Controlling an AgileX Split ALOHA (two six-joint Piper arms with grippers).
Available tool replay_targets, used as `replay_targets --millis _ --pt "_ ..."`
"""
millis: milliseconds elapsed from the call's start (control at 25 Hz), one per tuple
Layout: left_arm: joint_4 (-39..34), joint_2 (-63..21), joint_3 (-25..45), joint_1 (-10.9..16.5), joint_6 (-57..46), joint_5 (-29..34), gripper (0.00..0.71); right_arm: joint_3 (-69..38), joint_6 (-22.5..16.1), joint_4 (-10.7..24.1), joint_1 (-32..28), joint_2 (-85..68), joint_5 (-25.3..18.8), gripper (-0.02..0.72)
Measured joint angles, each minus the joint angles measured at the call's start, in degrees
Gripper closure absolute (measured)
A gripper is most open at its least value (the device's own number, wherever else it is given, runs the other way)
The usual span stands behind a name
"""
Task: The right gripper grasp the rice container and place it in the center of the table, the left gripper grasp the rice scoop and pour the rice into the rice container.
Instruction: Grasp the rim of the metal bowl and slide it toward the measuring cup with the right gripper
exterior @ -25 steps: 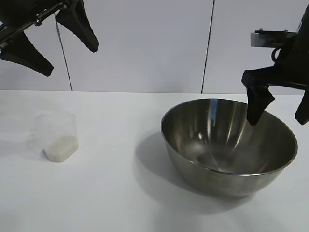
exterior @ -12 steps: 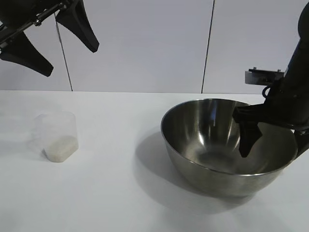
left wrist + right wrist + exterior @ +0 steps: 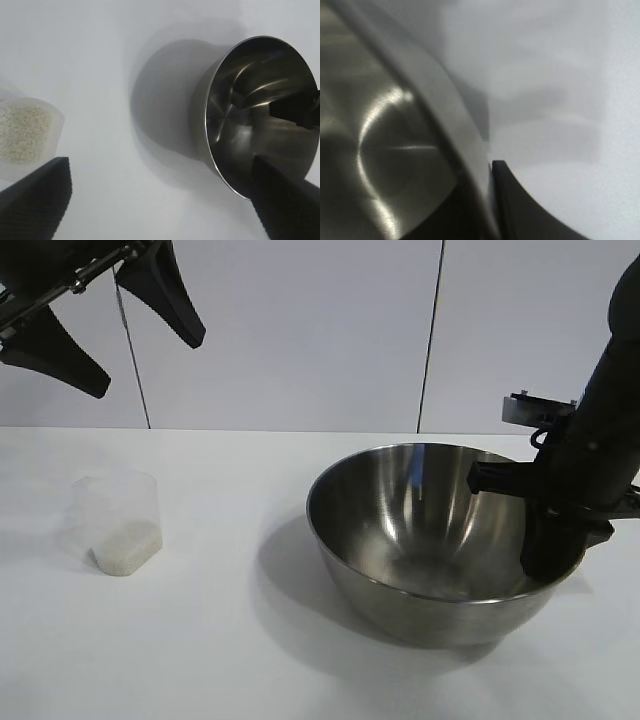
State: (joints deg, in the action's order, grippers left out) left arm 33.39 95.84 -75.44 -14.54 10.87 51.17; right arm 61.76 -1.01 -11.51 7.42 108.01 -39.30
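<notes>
Steel round shiny bowl (image 3: 440, 540) at lower right of frame, rim pinched between closed fingers of black right gripper (image 3: 550, 555); table centre lies leftward. Black left gripper (image 3: 100, 325), jaws apart, upper left above translucent plastic scoop (image 3: 118, 520)

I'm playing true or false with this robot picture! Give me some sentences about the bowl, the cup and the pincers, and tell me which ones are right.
1. The right pincer is shut on the rim of the rice container. True.
2. The rice is already in the rice container. False: it sits in the rice scoop; the container holds no rice.
3. The left pincer is holding the rice scoop. False: it hangs open above the table, gripping nothing.
4. The rice scoop stands upright, apart from the rice container. True.
5. The rice container is tipped upside down. False: it sits with its opening facing up.
</notes>
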Motion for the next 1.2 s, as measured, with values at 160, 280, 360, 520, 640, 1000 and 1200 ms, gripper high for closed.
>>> replay_targets --millis 160,280,360,520,640,1000,1200 --pt "0.00 0.00 0.00 0.00 0.00 0.00 0.018 0.00 1.81 -2.09 -0.59 -2.05 0.00 0.694" --pt "0.00 0.00 0.00 0.00 0.00 0.00 0.018 -0.11 5.05 -6.07 -2.46 -3.56 -0.54 0.694" --pt "0.00 0.00 0.00 0.00 0.00 0.00 0.018 -0.11 8.30 -10.49 -4.18 -4.64 -0.73 0.694" --pt "0.00 0.00 0.00 0.00 0.00 -0.06 0.018 -0.11 15.26 -19.08 -5.87 -5.39 -1.57 0.694" --pt "0.00 0.00 0.00 0.00 0.00 -0.06 0.018 -0.11 18.17 -22.21 -5.35 -5.33 -1.35 0.694" --pt "0.00 0.00 0.00 0.00 0.43 -0.19 0.018 0.33 18.92 -22.65 2.65 -0.65 2.95 0.694" --pt "0.00 0.00 0.00 0.00 0.87 -0.19 0.018 3.99 18.64 -22.59 5.86 4.59 3.83 0.694"
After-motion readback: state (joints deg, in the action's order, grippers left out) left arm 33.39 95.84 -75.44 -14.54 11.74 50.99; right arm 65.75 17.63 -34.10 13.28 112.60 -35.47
